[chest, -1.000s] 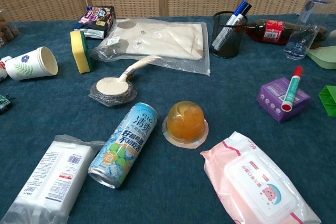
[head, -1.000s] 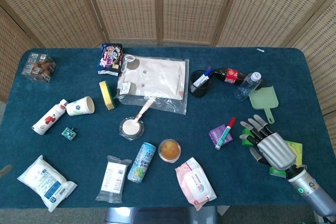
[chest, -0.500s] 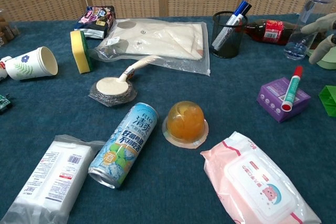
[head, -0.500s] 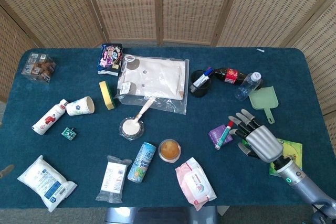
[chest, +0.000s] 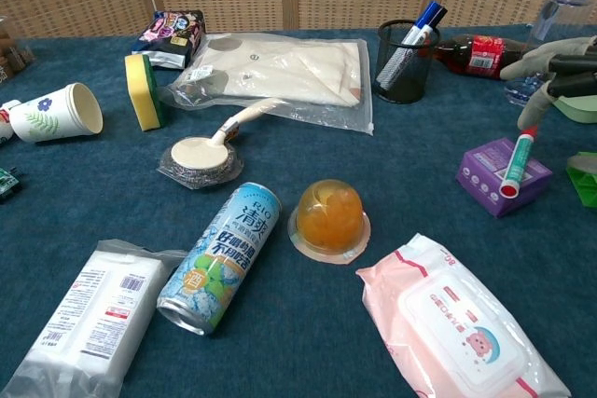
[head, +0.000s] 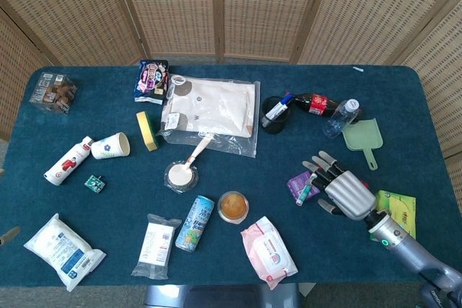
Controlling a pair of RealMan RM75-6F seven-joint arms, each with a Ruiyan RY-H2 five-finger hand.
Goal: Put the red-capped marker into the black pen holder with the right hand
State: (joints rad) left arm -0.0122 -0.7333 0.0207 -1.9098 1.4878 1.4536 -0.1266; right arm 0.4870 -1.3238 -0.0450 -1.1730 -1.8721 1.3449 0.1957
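Note:
The red-capped marker (chest: 516, 163) lies across a small purple box (chest: 483, 176) at the right of the table. In the head view only its lower end (head: 302, 195) shows past my fingers. My right hand (head: 341, 191) hovers over it, palm down and fingers spread, holding nothing. In the chest view the right hand (chest: 560, 64) reaches in from the right edge, one fingertip close above the marker's far red end; contact cannot be told. The black mesh pen holder (head: 268, 125) (chest: 399, 83) stands farther back with a blue-capped marker (chest: 422, 23) in it. Only the left hand's fingertips are in sight, at the left edge of the head view.
A cola bottle (head: 312, 103), a water bottle (head: 339, 119) and a green dustpan (head: 359, 137) lie behind the hand, beside the holder. A green packet (head: 395, 210) lies under the forearm. A wet-wipes pack (head: 268, 250) and a jelly cup (head: 232, 207) sit to the front left.
My right hand has moved left and away from the table's front edge, from over the green packet to over the marker and purple box. It now shows in the chest view. The marker has not moved.

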